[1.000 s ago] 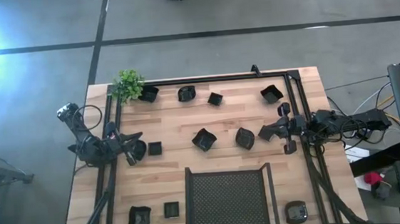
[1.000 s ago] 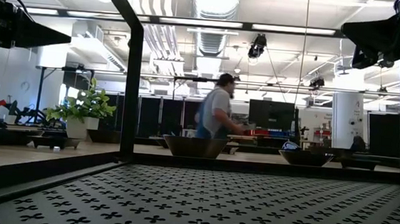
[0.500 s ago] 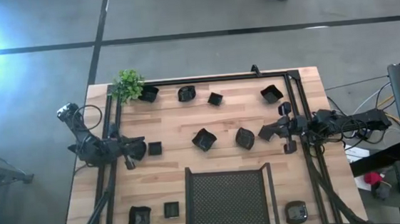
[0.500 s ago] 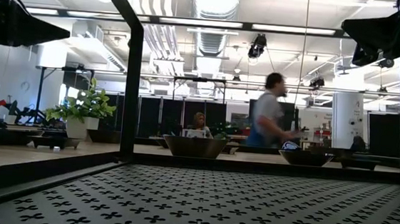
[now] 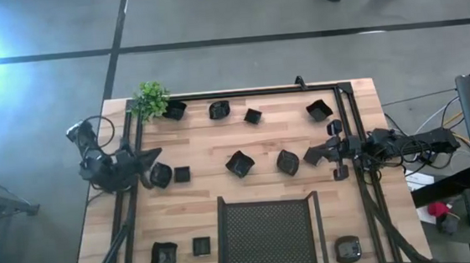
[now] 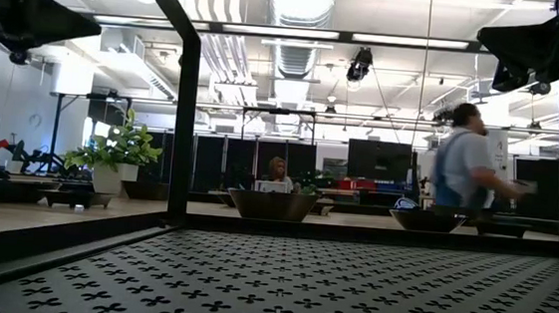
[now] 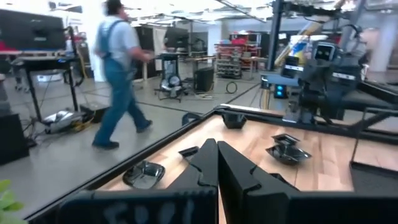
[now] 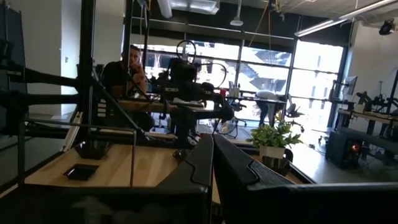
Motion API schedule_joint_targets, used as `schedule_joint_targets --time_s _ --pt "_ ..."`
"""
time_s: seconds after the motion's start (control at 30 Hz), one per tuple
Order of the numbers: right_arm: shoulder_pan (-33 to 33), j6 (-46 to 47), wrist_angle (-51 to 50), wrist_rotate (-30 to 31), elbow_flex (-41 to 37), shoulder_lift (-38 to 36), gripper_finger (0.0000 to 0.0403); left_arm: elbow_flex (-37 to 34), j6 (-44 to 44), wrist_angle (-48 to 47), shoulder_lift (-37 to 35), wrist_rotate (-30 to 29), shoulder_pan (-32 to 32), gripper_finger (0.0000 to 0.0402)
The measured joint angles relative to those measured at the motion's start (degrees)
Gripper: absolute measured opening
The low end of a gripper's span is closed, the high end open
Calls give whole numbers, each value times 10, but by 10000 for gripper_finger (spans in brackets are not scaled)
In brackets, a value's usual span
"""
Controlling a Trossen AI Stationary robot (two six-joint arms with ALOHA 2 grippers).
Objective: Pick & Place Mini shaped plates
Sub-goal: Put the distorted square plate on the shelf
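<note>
Several mini shaped plates, tiny glossy black dishes, lie flat on the wooden table: four along the far edge (image 5: 219, 109), three mid-table (image 5: 239, 163) (image 5: 287, 162), two at the left (image 5: 161, 175) (image 5: 182, 174), and three at the near edge (image 5: 162, 255). My left gripper (image 5: 154, 155) is shut and empty, just far of the left pair; its closed fingers show in the left wrist view (image 7: 217, 158). My right gripper (image 5: 308, 155) is shut and empty, right of the mid-table plates; it also shows in the right wrist view (image 8: 212, 152).
A large black mesh tray (image 5: 268, 231) sits at the near middle. A small green plant (image 5: 150, 99) stands at the far-left corner. A black frame (image 5: 342, 98) runs along the table's edges. A person (image 6: 464, 166) walks in the room beyond the table.
My left gripper has swung from over the left plate toward the table's far edge and has risen a little. That plate stays where it was. A person has walked across the room behind the table.
</note>
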Motion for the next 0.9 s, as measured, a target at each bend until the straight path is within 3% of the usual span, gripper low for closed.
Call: schedule_joint_targets --time_s 0.2,0.4,0.63,0.9 --pt "0 -4 0 0 0 0 8 13 5 0 0 -64 3 0" --pt "0 -14 0 0 0 0 8 16 -18 3 0 -64 11 0" --pt "0 -33 0 0 0 0 8 15 -69 4 30 -1 45 0" --pt "0 -34 0 0 0 0 8 13 -150 22 141 91 134 0"
